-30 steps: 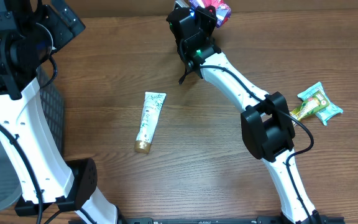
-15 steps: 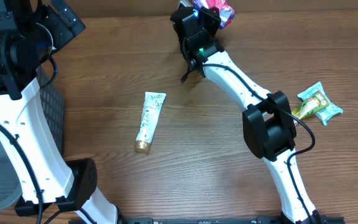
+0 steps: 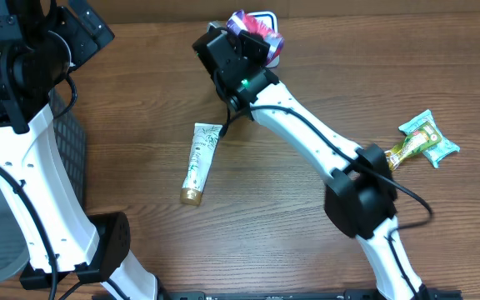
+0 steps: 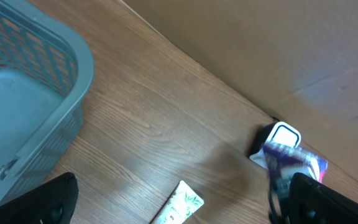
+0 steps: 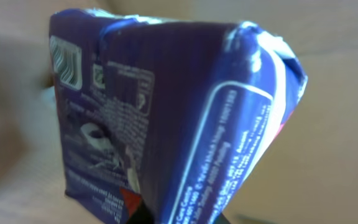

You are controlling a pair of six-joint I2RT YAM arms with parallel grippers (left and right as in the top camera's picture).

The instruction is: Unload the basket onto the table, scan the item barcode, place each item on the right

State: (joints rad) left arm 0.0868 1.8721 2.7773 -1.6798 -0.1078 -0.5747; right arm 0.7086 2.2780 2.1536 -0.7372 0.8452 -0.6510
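- Purple packet point(image 3: 258, 32): upper centre of the overhead view, held up off the bench point(image 3: 248, 242), right by the scanner point(image 4: 283, 134).
- Right pincer point(image 3: 248, 43) is pinching the packet by one edge. Left pincer point(image 4: 180, 198) is spread wide and holds nothing.
- Handling, judged: light, soft, crinkly film. Probably slippery, and the contents could crush. Best held by a sealed edge, leaving the printed panel uncovered.
- Count: one purple packet, one tube point(image 3: 200, 160), one scanner, one basket point(image 4: 17, 106). Green wrappers point(image 3: 423, 137) at right look like two, overlapping.
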